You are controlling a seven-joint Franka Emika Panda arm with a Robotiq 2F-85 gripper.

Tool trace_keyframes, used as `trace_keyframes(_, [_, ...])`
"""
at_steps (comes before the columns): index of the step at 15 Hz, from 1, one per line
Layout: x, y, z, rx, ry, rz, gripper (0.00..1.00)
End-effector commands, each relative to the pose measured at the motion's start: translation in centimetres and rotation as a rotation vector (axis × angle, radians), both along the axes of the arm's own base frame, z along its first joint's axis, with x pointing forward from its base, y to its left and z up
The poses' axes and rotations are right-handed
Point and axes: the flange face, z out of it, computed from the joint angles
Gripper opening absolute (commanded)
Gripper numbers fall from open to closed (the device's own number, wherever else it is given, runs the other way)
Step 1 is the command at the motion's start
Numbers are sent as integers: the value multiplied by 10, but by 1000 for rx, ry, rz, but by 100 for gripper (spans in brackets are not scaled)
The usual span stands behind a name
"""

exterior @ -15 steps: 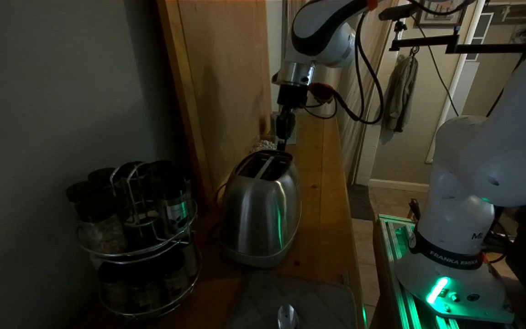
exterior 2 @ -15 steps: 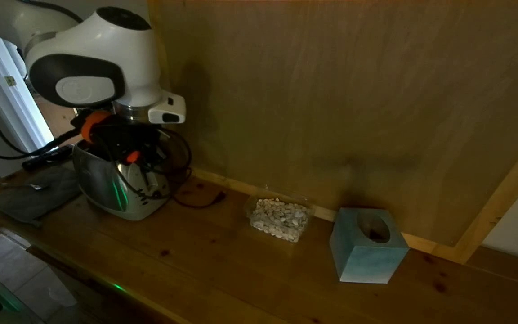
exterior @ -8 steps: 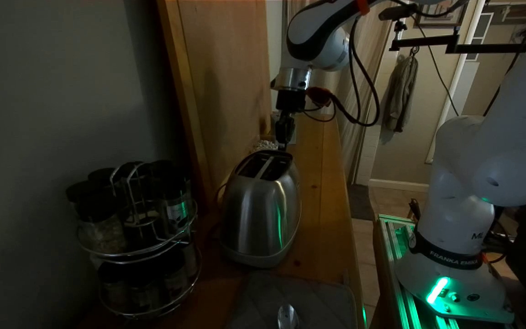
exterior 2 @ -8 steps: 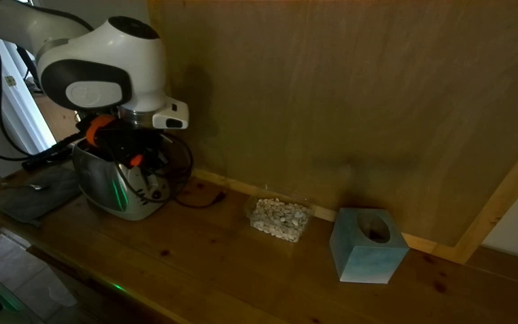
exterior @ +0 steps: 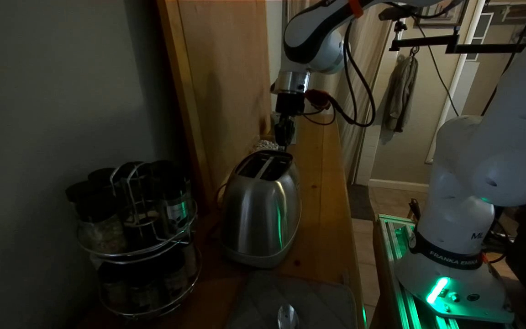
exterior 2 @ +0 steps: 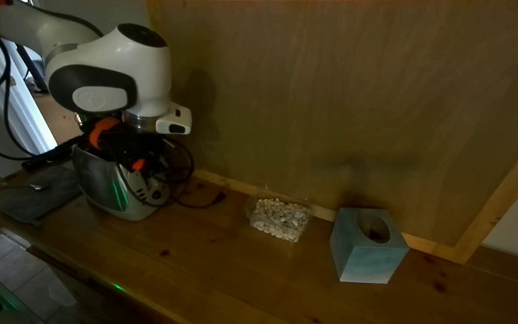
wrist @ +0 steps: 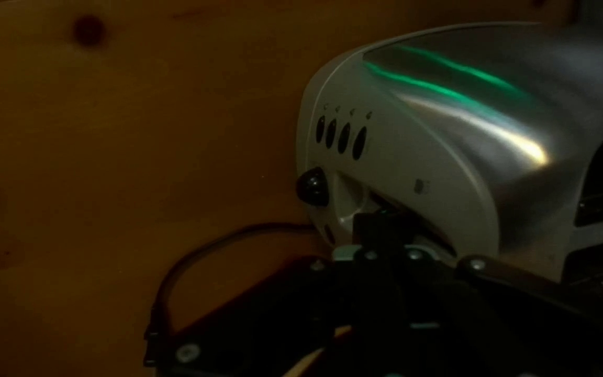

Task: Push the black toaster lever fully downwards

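Note:
The shiny steel toaster (exterior: pixel 260 214) stands on the wooden counter. It also shows in an exterior view (exterior 2: pixel 99 180), partly behind the arm, and in the wrist view (wrist: pixel 443 178). Its narrow end has a dark lever slot, several oval buttons and a black knob. My gripper (wrist: pixel 380 222) has its fingers together, with nothing seen between them. The fingertips are right at the slot, overlapping it in the wrist view. The black lever is hidden or merges with the dark fingers; I cannot tell whether they touch it. In an exterior view the gripper (exterior: pixel 285 144) points down at the toaster's far end.
A wire rack of jars (exterior: pixel 137 237) stands near the toaster. A grey cloth (exterior: pixel 254 297) with a spoon (exterior: pixel 287 316) lies in front. A box of pebbles (exterior 2: pixel 280 219) and a blue tissue box (exterior 2: pixel 367 252) stand along the wooden panel (exterior 2: pixel 331 90). A power cord (wrist: pixel 228 238) lies by the toaster.
The arm and wrist have moved down a little, shifting right in one exterior picture and slightly left in another. The toaster has not moved.

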Motion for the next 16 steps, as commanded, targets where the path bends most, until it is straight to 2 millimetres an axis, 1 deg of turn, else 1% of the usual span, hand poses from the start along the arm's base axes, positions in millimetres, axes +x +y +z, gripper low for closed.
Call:
trace_keyframes(1, [-1,-3,-15,49,22,4,0])
trace_keyframes(16, [-6,-21,-45,120,3,8,0])
